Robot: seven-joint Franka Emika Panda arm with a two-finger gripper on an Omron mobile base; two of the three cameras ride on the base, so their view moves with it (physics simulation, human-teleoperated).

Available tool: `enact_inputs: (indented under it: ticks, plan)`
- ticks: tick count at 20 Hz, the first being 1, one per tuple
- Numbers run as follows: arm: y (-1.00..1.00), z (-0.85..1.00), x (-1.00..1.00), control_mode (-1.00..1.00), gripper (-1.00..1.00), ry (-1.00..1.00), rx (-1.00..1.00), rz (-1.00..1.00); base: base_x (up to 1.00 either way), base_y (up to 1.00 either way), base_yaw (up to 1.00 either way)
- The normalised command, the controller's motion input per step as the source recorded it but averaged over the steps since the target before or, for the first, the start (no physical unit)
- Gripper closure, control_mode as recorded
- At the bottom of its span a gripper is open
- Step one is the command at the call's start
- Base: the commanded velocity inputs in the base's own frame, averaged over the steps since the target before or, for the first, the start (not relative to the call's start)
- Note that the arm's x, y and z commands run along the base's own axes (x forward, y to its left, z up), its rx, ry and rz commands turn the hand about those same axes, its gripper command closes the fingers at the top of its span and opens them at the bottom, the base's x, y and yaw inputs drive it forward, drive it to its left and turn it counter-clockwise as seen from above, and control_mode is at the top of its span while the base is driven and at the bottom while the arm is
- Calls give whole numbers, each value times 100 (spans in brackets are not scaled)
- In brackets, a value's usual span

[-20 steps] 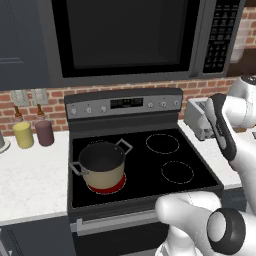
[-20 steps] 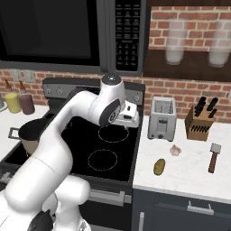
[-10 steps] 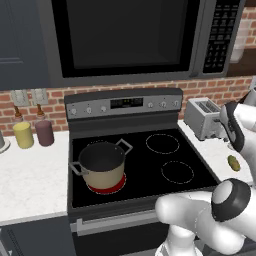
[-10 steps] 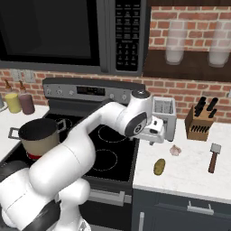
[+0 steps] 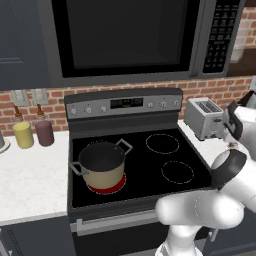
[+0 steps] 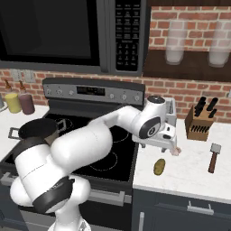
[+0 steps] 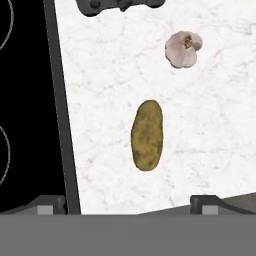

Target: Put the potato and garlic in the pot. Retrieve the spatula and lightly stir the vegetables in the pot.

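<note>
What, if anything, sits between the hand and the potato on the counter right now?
Nothing visible. The hand looks straight down on the potato, with bare counter around it; the garlic lies apart, beyond it.

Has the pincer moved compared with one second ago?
Yes. In the right base view the pincer has swung right, from over the stove to the counter above the potato.

Base pair forward; hand camera downward.
</note>
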Motion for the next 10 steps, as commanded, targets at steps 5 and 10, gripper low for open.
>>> enact_inputs:
  ticks: [5, 10]
  plan:
    - [-1, -48, 25, -100, -100, 8, 0, 0, 0, 0, 0]
    - [-6, -46, 18, -100, -100, 2, 0, 0, 0, 0, 0]
